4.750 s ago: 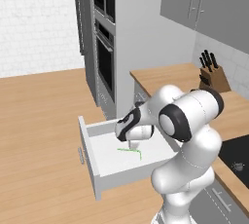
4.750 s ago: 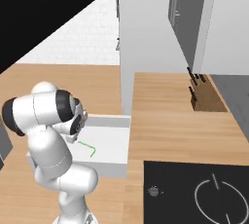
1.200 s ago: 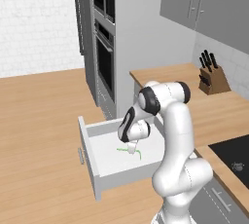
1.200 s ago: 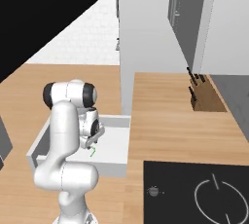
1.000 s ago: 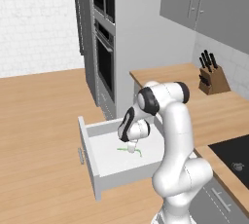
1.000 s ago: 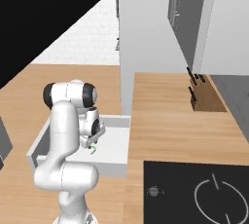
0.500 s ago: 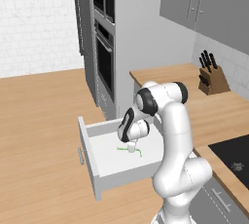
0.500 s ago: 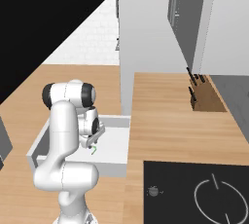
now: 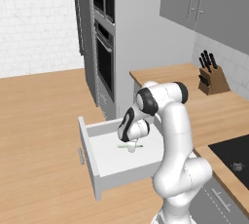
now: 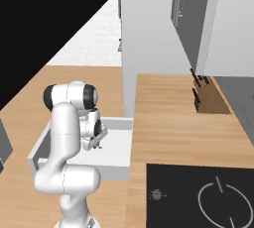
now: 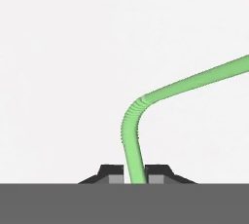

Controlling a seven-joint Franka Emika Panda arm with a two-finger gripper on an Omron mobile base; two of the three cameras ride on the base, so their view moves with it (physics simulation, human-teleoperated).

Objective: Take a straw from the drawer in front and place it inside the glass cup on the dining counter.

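A: Where was the gripper (image 9: 131, 148)?

B: Down inside the open drawer (image 9: 104, 162), pointing at its white floor. In the right base view the gripper (image 10: 97, 145) sat low over the same white interior of the drawer (image 10: 116, 150), the arm bent over from above.

A: And the jaws?

B: Around the straw (image 11: 134, 135). In the hand view the two dark fingertips (image 11: 111, 173) stood either side of the green stem, with a thin gap to see on each side.

A: How did the straw lie?

B: The long leg ran up from between the jaws to a ribbed bend, then the short leg ran off toward the right edge of the hand view, over plain white drawer floor. From the left base view the straw (image 9: 130, 146) showed as a thin green line lying flat just under the gripper, roughly mid-drawer. Whether it was lifted off the floor or resting on it, I could not tell.

A: The drawer itself?

B: Pulled well out from the cabinet below the wooden desk (image 9: 219, 113), light-grey front, small silver handle (image 9: 81, 156) on its face.

A: Anything else noted?

B: A knife block (image 9: 213, 78) stood on the desk near the wall, well apart from the drawer. A dark cooktop (image 10: 198, 192) was set into the desk nearer the base. Tall oven units (image 9: 104, 52) stood beyond the drawer.
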